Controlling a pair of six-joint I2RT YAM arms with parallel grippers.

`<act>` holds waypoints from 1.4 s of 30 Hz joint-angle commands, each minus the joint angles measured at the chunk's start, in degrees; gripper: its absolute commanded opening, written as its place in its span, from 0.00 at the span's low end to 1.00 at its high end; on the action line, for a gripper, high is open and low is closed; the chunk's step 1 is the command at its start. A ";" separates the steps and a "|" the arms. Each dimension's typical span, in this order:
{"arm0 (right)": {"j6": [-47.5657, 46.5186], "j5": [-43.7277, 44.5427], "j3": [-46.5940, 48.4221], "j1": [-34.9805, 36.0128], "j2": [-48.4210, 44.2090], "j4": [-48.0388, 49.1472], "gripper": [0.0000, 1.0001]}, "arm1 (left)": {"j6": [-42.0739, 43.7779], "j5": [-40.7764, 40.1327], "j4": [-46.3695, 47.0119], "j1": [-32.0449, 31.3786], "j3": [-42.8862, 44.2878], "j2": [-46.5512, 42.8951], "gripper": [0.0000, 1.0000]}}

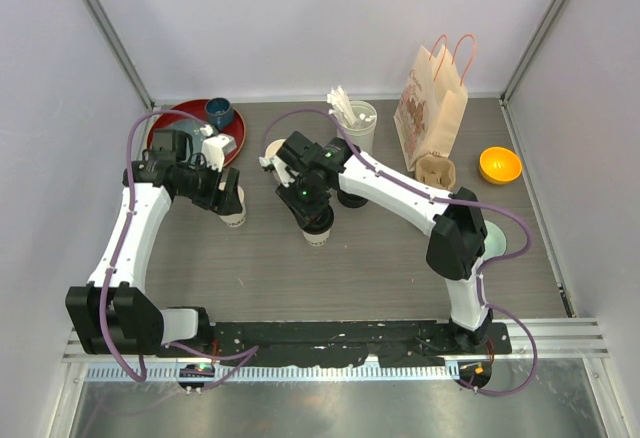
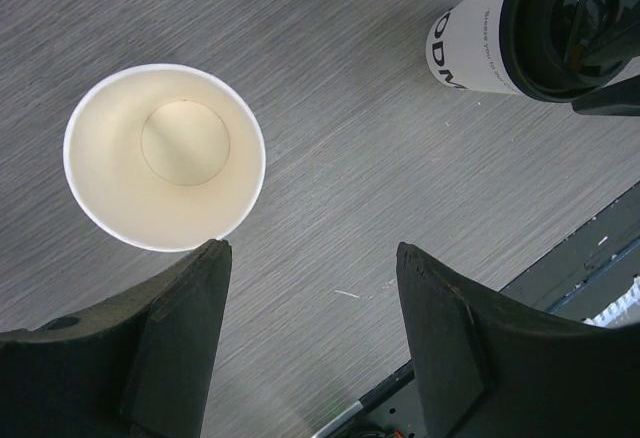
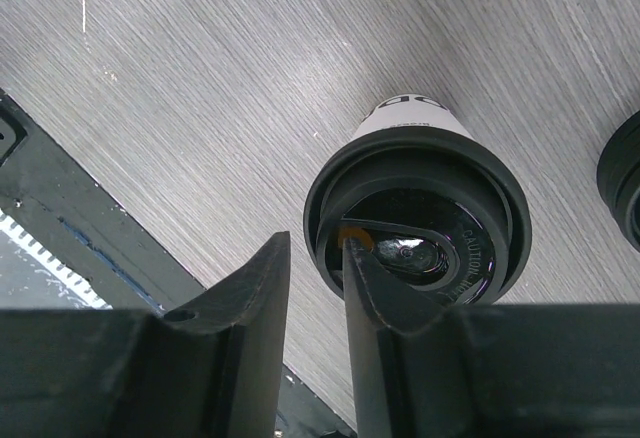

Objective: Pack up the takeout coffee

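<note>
An open white paper cup (image 2: pixel 165 156) stands without a lid just ahead of my left gripper (image 2: pixel 312 251), which is open, empty and hangs above bare table beside it. In the top view this cup (image 1: pixel 235 218) sits under my left gripper (image 1: pixel 224 198). A second white cup (image 3: pixel 400 118) has a black lid (image 3: pixel 430 208) on it. My right gripper (image 3: pixel 315 243) is over that lid's near rim, jaws a narrow gap apart, one fingertip (image 3: pixel 352 253) on the lid's top and the other outside the rim. In the top view this cup (image 1: pixel 318 234) sits under the right gripper (image 1: pixel 308 208). A stack of black lids stands beside it.
A tan pulp carrier (image 1: pixel 435 170) stands at the right in front of a paper bag (image 1: pixel 430 108). An orange bowl (image 1: pixel 499 165) is further right. A white cylinder of sticks (image 1: pixel 355 123) stands at the back. A red plate (image 1: pixel 175 123) with a blue bowl (image 1: pixel 220 111) is back left.
</note>
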 commanded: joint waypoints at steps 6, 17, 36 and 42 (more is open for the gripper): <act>1.18 -2.32 5.41 -0.02 -7.29 2.30 0.45 | 0.30 3.46 -1.49 -0.80 2.00 -2.06 0.71; 12.96 -3.98 -22.07 -13.98 -25.11 23.47 0.37 | -4.97 1.18 0.44 -15.99 3.23 -0.75 0.60; 15.42 -6.62 -32.99 -15.23 -24.88 33.16 0.38 | -21.49 0.12 16.26 -25.33 7.09 12.52 0.48; 14.90 -5.93 -33.17 -13.38 -24.00 33.25 0.34 | -21.94 -0.32 16.44 -26.12 7.62 14.11 0.46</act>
